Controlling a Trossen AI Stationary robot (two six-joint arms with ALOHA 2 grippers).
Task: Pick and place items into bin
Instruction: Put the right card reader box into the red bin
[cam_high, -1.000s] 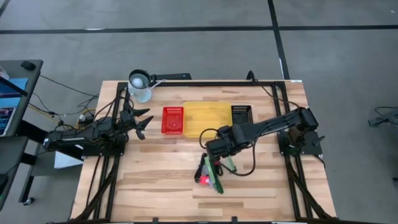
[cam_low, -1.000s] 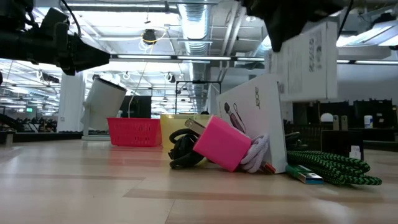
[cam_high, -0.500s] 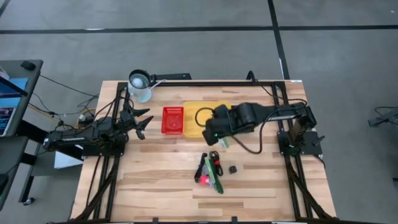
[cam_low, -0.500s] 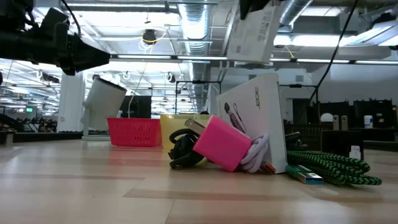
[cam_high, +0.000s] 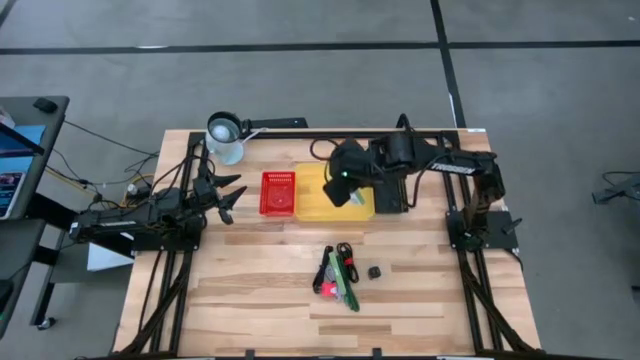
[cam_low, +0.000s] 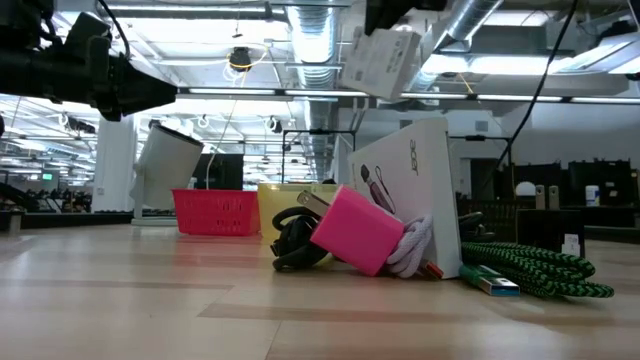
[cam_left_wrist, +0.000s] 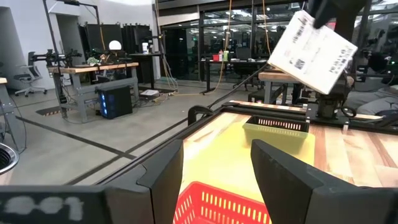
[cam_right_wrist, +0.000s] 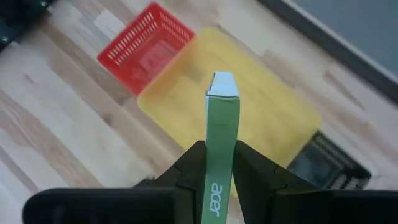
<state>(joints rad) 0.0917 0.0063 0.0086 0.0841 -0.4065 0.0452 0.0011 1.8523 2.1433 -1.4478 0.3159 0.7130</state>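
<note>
My right gripper hangs over the yellow bin, shut on a flat white box with a green edge marked "acer". The same box shows high in the low view. On the table's near half lies a pile: a pink block, a black cord, a green braided cable and a second white box standing on edge. A tiny black cube rests beside it. My left gripper waits open by the red basket. My right gripper pinches the flat box between its two fingers, one on each broad face, with the green narrow edge facing the wrist camera. The fingers come from above, pointing down. The box is lifted clear and hangs tilted over the yellow bin.
A red basket, the yellow bin and a black basket stand in a row on the table's far half. A white cup sits at the far left corner. Bare wood lies between the bins and the pile.
My right gripper has carried the white box from above the pile toward the table's far edge, until it hangs over the yellow bin. The box has stayed in the hold and now tilts more. The pile and the black cube have not moved.
</note>
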